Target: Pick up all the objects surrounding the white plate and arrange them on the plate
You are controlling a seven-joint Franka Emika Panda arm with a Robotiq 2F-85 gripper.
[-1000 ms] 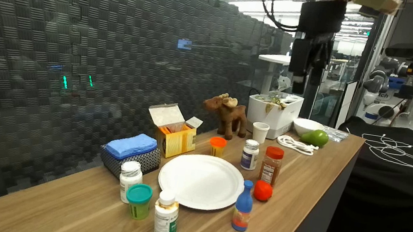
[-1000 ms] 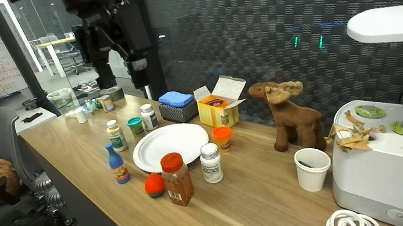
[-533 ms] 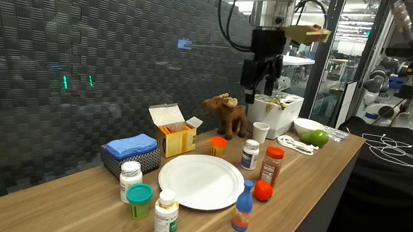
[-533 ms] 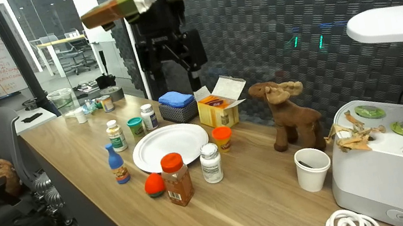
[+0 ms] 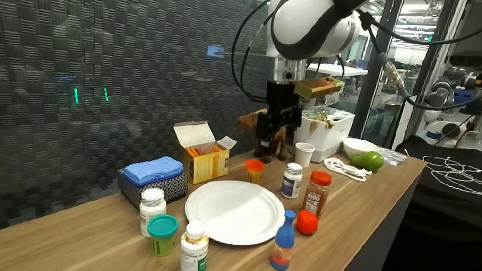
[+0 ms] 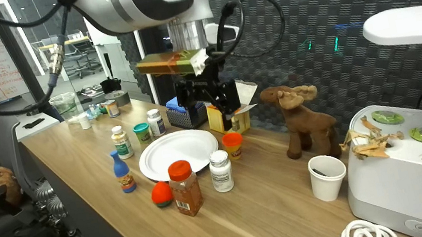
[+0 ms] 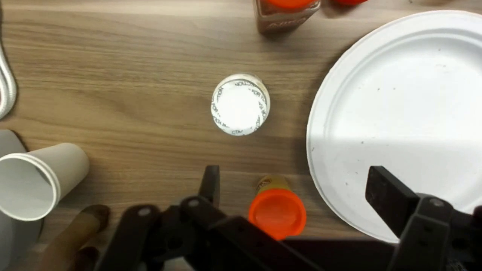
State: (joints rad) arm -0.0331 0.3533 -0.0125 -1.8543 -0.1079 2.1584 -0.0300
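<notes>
Already, compared with a second ago, my tool is hanging far lower over the surface and nearer the orange-lidded tub. Its jaws are standing wide and holding nothing; the wrist view is showing the tub's lid in the gap between them, slightly off the middle. I am seeing no clear contact yet.

Meanwhile nothing around the white plate is shifting, and nothing is resting on it yet. Near the tub, a white bottle with a printed cap is standing; a red-capped jar, a red round thing and a blue bottle are lining one side; a green-labelled bottle, a teal-lidded tub and another white bottle are waiting across the plate from my tool, eight in all.

So, as I am judging it, the gathering is only beginning: this drop is bringing me into a first pick, probably the orange-lidded tub. Next I am likely needing to centre on its lid before going lower, while watching the yellow carton close by.
</notes>
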